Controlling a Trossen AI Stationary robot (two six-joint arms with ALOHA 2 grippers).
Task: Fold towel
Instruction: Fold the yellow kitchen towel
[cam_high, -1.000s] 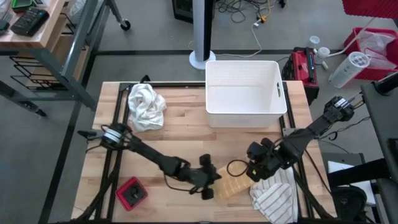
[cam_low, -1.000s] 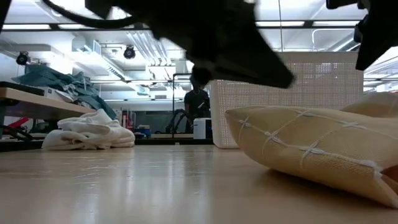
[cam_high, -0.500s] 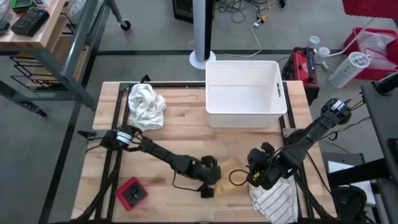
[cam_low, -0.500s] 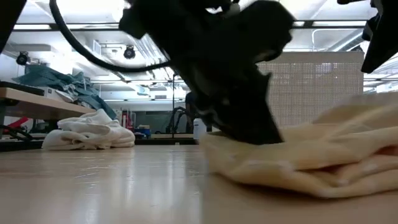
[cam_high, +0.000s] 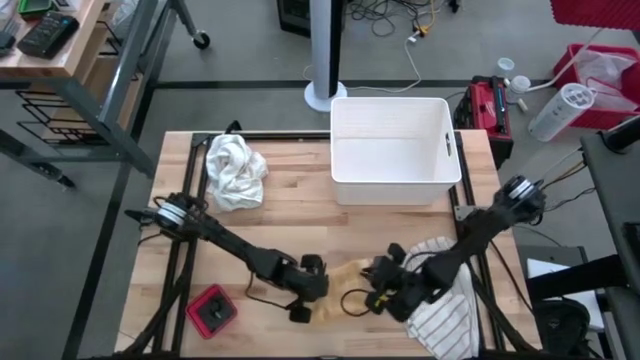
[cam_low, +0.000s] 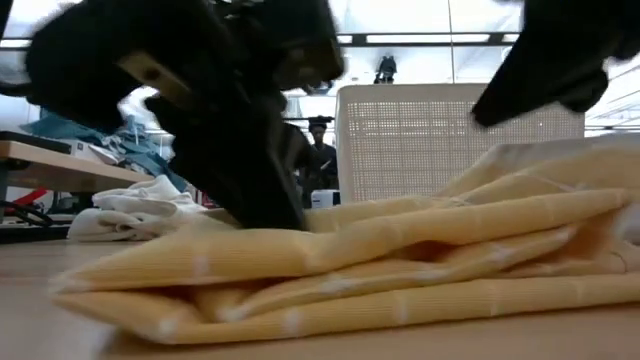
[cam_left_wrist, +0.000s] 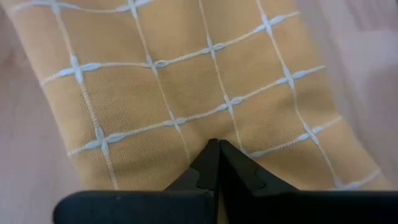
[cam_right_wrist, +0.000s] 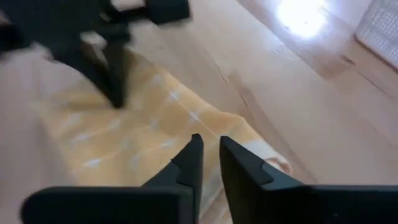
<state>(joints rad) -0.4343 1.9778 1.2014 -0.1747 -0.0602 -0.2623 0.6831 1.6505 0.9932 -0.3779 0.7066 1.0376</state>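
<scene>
We saw the right gripper (cam_high: 378, 296) narrow its fingers nearly together over the yellow towel (cam_high: 345, 290), dragged toward 9 o'clock; left gripper (cam_high: 302, 300) stayed shut and came down to press on it.

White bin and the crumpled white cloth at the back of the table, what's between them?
Only bare wood lies between the white bin and the white cloth, seen in the high view.
</scene>
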